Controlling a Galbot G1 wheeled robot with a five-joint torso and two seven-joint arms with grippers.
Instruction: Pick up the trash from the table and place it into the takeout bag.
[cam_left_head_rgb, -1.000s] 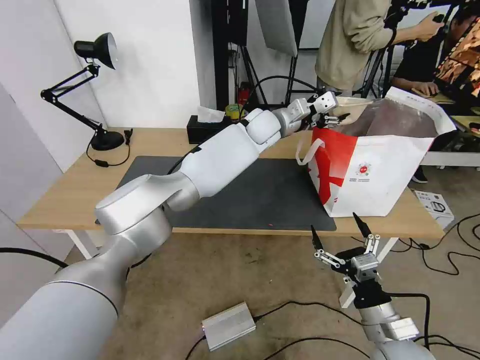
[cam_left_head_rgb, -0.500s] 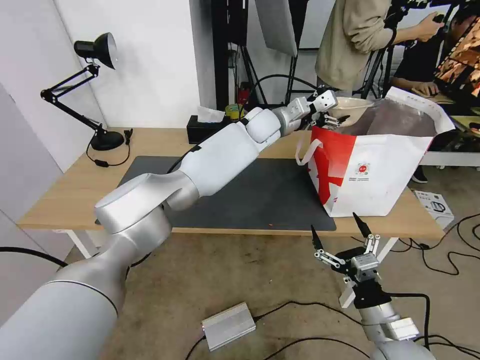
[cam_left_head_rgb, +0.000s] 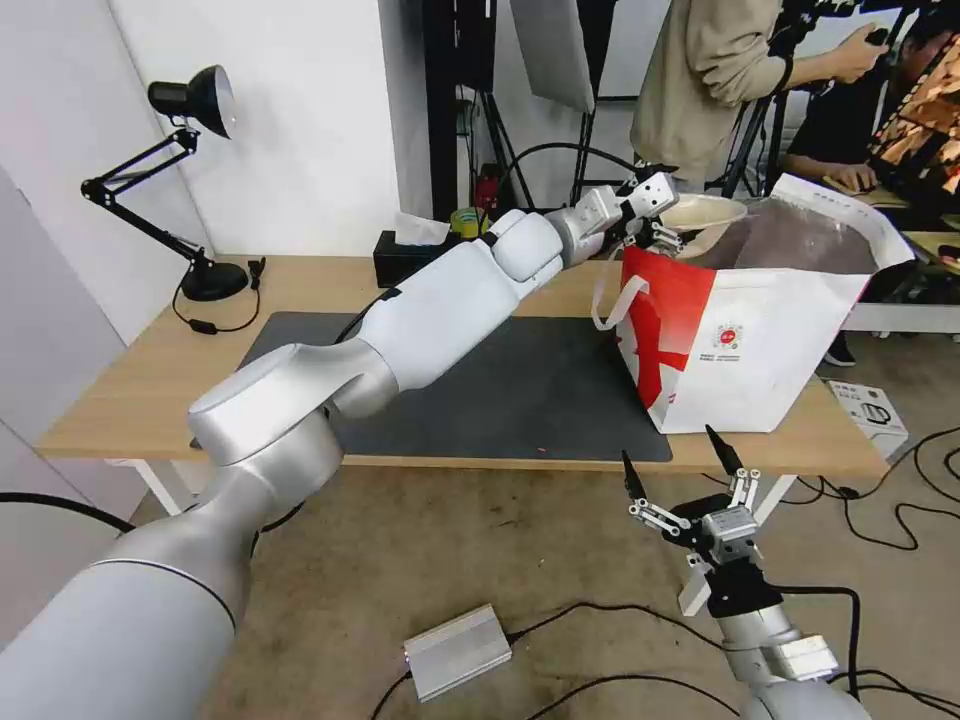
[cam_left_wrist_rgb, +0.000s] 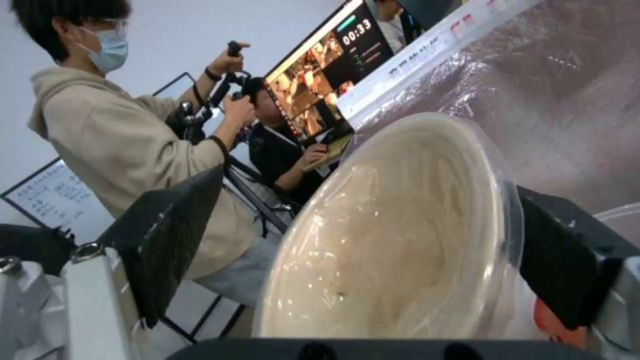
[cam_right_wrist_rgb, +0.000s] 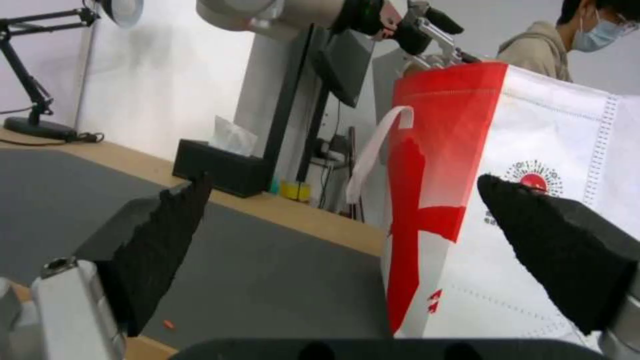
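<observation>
- The right gripper (cam_left_head_rgb: 680, 475) hangs below the front edge of the table (cam_left_head_rgb: 120, 400), jaws spread wide and holding nothing — parked, and best left there so it stays clear of the bag.
- On the table, the dark grey mat (cam_left_head_rgb: 500, 390) lies bare of containers; the takeout bag (cam_left_head_rgb: 760, 350) stands upright near the table's right end, partly on the mat, its mouth open and the silver foil lining (cam_left_head_rgb: 800, 235) showing.
- The left gripper (cam_left_head_rgb: 655, 225) reaches across the mat to the bag's near-left rim, jaws wide open around the shallow beige bowl (cam_left_head_rgb: 705, 212), which sits above the open mouth, not yet inside.
- In the left wrist view the bowl (cam_left_wrist_rgb: 400, 240) looks to be wrapped in clear film and sits loose between the wide-open black fingers (cam_left_wrist_rgb: 167, 235), with the foil lining (cam_left_wrist_rgb: 567, 100) beyond it.
- Judgement: the step in hand is the drop into the bag. The bowl is already let go — released here, it might catch the red edge (cam_left_head_rgb: 670, 262) and tip out.
- The film may be slippery, so a watchful eye until the bowl is well down seems wise.
- Beyond the bag, the black tissue box (cam_left_head_rgb: 410, 262) and black desk lamp (cam_left_head_rgb: 190, 100) are not trash and need no touching.
</observation>
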